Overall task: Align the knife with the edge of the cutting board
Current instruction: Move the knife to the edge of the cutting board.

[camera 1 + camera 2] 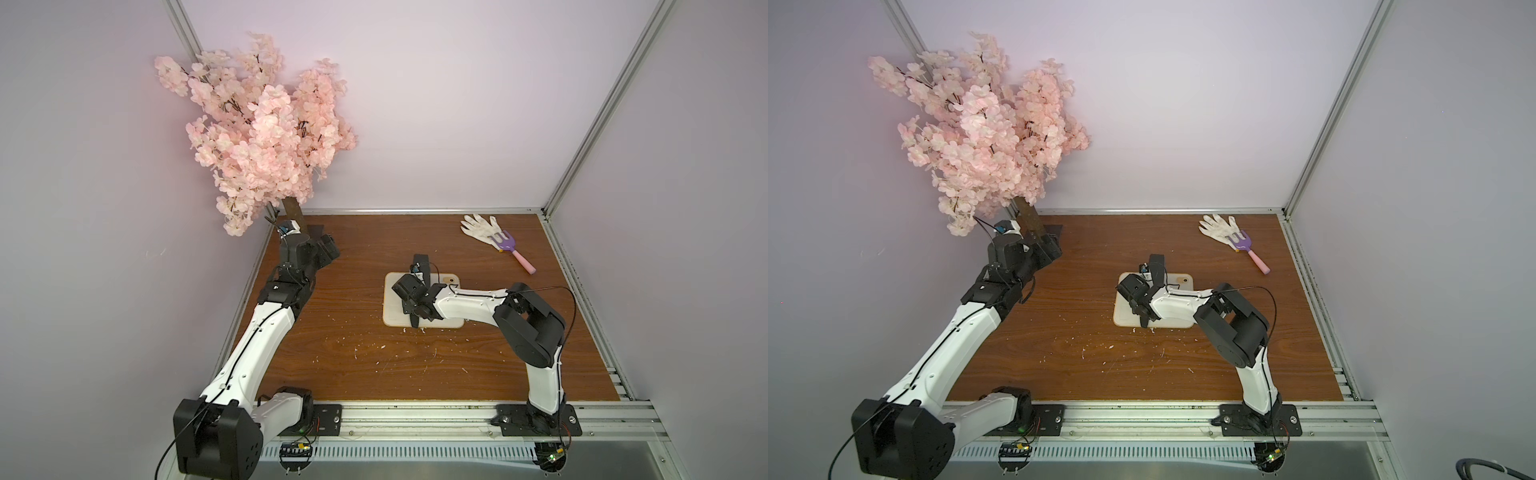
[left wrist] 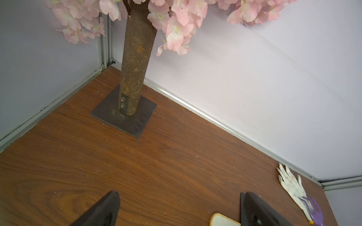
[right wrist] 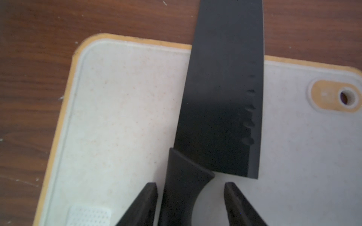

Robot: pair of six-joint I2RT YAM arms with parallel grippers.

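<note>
Bending low over the cutting board [image 3: 117, 117], the right gripper [image 3: 191, 185] straddles the knife [image 3: 221, 101] handle, jaws apart.

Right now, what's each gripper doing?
Left gripper: open, holding nothing.
Right gripper: open, jaws either side of the knife handle, not clamped.

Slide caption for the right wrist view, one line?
Right gripper open astride the handle of the black knife, its blade crossing the cutting board and overhanging the rim.
</note>
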